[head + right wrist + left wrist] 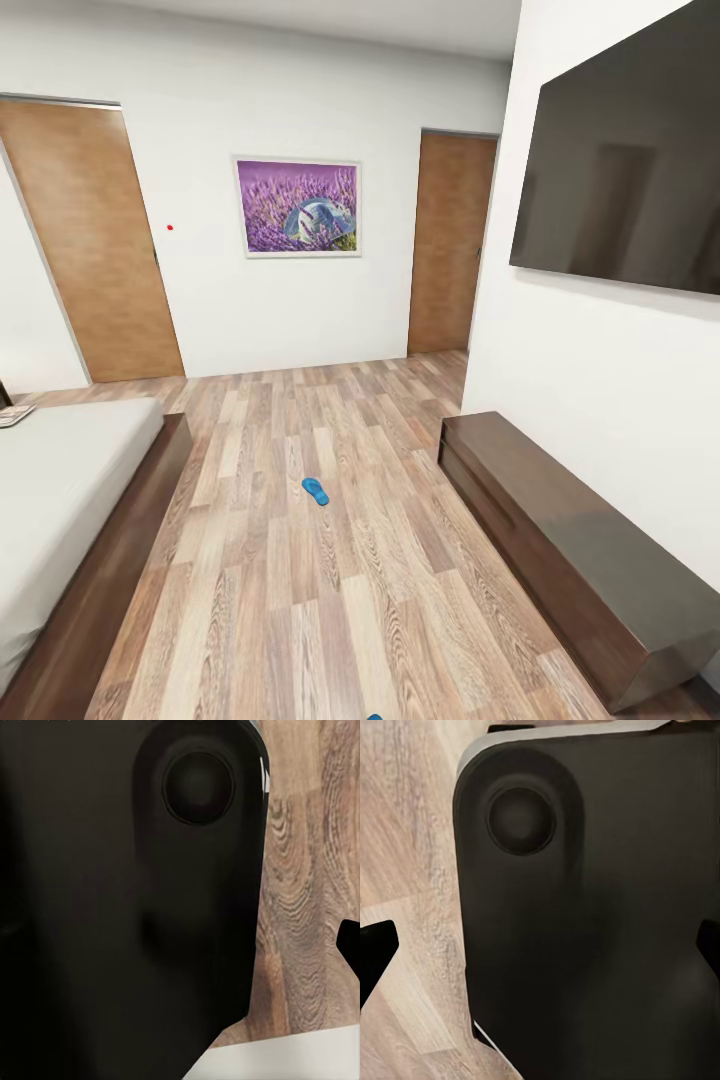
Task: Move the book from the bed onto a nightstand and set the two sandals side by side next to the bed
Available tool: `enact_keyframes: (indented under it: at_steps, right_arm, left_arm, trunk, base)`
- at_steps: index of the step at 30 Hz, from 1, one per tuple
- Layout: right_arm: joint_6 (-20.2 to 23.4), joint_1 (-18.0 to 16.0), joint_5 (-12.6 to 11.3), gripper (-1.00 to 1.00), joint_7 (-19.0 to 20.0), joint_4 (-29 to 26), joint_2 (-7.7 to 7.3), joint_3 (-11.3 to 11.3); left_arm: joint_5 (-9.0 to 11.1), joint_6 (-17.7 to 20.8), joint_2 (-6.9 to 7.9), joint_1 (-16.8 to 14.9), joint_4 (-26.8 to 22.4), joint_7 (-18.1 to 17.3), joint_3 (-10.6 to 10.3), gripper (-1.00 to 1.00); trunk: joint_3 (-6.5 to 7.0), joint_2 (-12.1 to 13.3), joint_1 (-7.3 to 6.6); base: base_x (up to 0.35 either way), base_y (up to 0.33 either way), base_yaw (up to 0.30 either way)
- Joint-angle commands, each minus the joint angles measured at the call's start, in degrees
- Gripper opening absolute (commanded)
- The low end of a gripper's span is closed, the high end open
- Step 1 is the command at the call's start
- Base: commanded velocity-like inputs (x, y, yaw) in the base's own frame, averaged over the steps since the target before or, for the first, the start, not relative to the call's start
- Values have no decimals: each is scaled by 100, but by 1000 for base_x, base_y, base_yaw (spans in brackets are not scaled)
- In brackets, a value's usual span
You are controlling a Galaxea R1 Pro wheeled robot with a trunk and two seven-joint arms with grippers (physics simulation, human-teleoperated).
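From my head camera I'm looking down the bedroom, wood-plank floor (300,620) running ahead to two brown doors and a purple flower picture (298,208) on the far wall. The bed (60,480) sits along my left side, pale mattress on a dark frame. Right at its far corner, at the picture's edge, there's a bit of something flat that could be the book (14,414), but too little of it shows to be sure. One blue sandal (315,491) lies out in the open floor, well apart from the bed frame and roughly midway to the long low cabinet (560,540) on my right. A second sliver of blue (374,716) peeks in at the very bottom edge, probably the other sandal, close in front of me. No nightstand that I can pick out from here.

Left wrist camera: mostly a dark rounded part of my own body, with floor planks beside it. Black tips of my left end effector (540,949) poke in at both sides, set wide apart with nothing between them.

Right wrist camera: same deal, dark body panel and wood floor. Just one black tip of my right end effector (351,939) shows, so I can't tell how open it is or whether it's got anything.

My read: I'm on the approach, nothing picked up yet. Next I'd need to roll up to a sandal, bend down and get an arm out.
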Motion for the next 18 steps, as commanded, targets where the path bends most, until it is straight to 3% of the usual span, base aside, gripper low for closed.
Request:
enact_keyframes:
  at_steps: [1, 18]
  right_arm:
    - [1, -3, -9, 100, 1, -1, 0, -3]
    - [3, -3, -23, 100, -48, -297, -26, -37]
  left_arm:
    - [-2, 5, 2, -1, -17, -1, 0, 100]
    - [19, -7, 6, -1, -475, 47, 17, 100]
  trunk:
    - [-6, -3, 0]
    - [-6, -3, 0]
  base:
    - [0, 0, 0]
    - [0, 0, 0]
